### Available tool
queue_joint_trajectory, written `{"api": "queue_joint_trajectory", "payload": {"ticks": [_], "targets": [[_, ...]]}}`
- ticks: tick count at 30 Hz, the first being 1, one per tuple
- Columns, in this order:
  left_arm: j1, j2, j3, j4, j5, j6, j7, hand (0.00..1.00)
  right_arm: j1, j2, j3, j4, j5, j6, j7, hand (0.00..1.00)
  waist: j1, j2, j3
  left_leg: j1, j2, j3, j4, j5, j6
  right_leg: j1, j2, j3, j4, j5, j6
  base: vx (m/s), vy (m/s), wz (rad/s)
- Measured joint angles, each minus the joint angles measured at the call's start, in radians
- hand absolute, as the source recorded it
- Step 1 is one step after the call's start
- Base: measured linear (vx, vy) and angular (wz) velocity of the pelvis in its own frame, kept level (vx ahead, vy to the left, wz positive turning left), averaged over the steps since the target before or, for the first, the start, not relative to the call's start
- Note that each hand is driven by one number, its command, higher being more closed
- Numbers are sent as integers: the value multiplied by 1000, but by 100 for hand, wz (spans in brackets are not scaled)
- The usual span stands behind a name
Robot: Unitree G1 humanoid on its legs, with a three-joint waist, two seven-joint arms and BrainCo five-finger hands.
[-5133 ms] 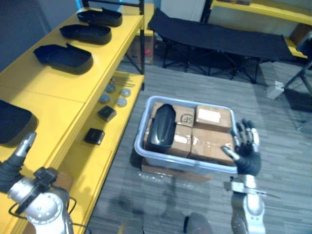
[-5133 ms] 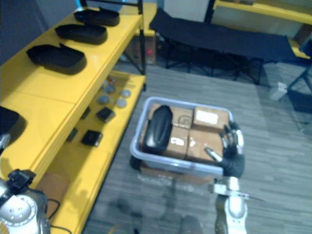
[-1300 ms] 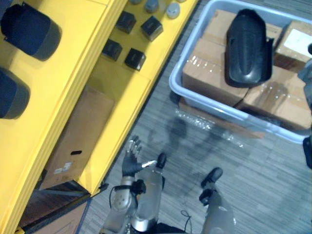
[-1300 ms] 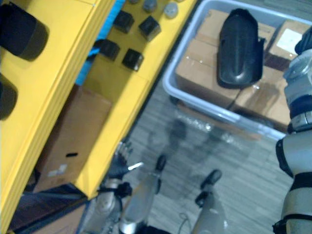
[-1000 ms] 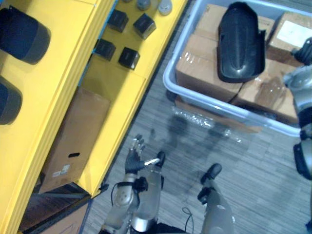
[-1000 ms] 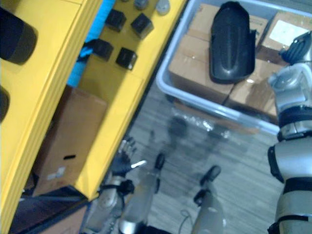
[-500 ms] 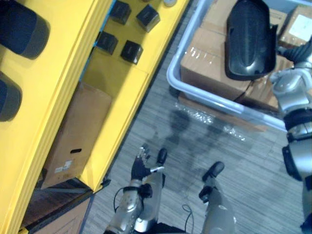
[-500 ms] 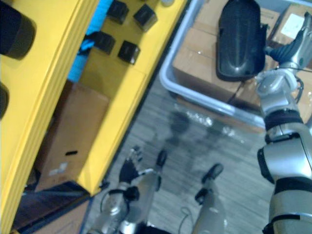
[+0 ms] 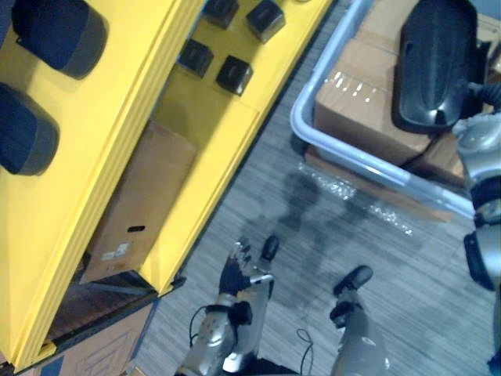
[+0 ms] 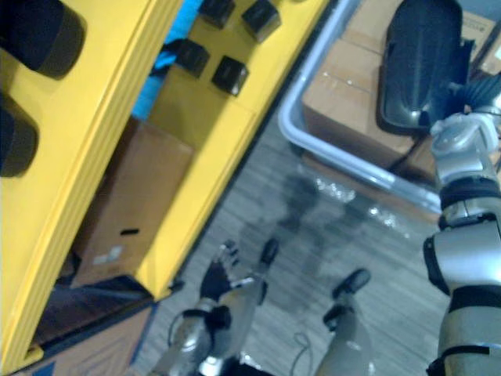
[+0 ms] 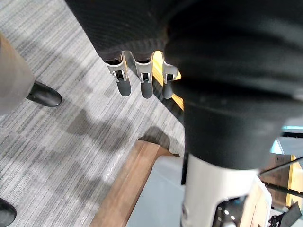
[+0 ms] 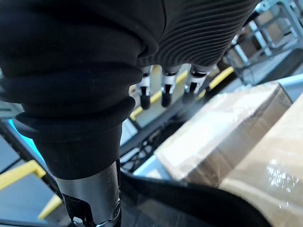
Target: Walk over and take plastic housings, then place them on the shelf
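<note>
A black plastic housing (image 9: 434, 70) lies on cardboard boxes (image 12: 222, 127) inside a grey bin (image 9: 352, 160) on the floor. My right hand (image 10: 468, 95) reaches in from the right and sits at the housing's right edge. Its fingers (image 12: 163, 92) are straight and hold nothing, with the housing's black rim (image 12: 189, 203) just beneath the wrist. My left hand (image 9: 235, 270) hangs low over the floor with its fingers (image 11: 137, 80) spread and empty. Two more black housings (image 9: 59, 31) (image 9: 27, 129) rest on the yellow shelf top (image 9: 117, 117).
The yellow shelf runs along the left. Its lower level carries small black boxes (image 9: 235, 74), and a brown cardboard box (image 9: 141, 204) stands on it too. Grey striped floor (image 9: 313, 227) lies between the shelf and the bin.
The view has swung, shifting the whole picture. My right arm has reached down into the bin to the housing's right edge. The left hand has come down and now hangs low and open.
</note>
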Motion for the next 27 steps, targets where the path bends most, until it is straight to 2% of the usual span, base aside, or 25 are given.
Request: {"api": "queue_joint_trajectory", "payload": {"ticks": [5,8,11,14,16,23,24,27], "targets": [[0,-4,-4,1,-3,-5,0,0,-3,-13,-36,29,20,47,14,0,16,11,-8,-4,-2,0,1,0,0,-6,-5,0,11,-7,0,0,0,0],[0,-13,-5,12,-3,-11,2,0,-3,-17,-35,29,20,50,48,0,19,19,-13,-7,-1,-1,1,-1,0,-12,-6,0,19,-15,1,0,0,0],[0,-18,-27,34,-3,-12,4,0,-3,-22,-35,29,21,64,96,0,22,31,-22,-24,-1,-4,11,-1,0,-22,-6,-4,21,-18,2,-3,-3,1],[0,-19,-36,36,-3,-12,8,0,-3,-24,-35,32,34,92,125,0,28,32,-23,-41,-1,-7,29,-1,-1,-32,-6,-5,26,-18,0,0,0,0],[-1,-19,-36,36,-2,-11,14,0,-3,-36,-35,39,39,111,171,0,40,37,-26,-43,-1,-8,34,-1,-1,-34,-6,-5,30,-18,-1,0,0,0],[-1,-19,-34,35,1,-5,27,0,-4,-68,-30,38,36,133,264,0,48,42,-30,-46,-1,-18,35,-3,-3,-31,-6,-14,31,-21,-1,-15,3,2],[-1,-19,-34,35,4,-3,28,0,-4,-76,-26,38,36,138,279,100,48,42,-30,-47,0,-24,34,-5,-5,-29,-5,-19,30,-23,-2,-36,4,8],[-1,-19,-33,35,5,4,28,0,-12,-86,-15,38,31,162,311,100,48,42,-30,-47,0,-27,34,-7,-8,-25,-5,-23,27,-25,-4,-24,3,4]]}}
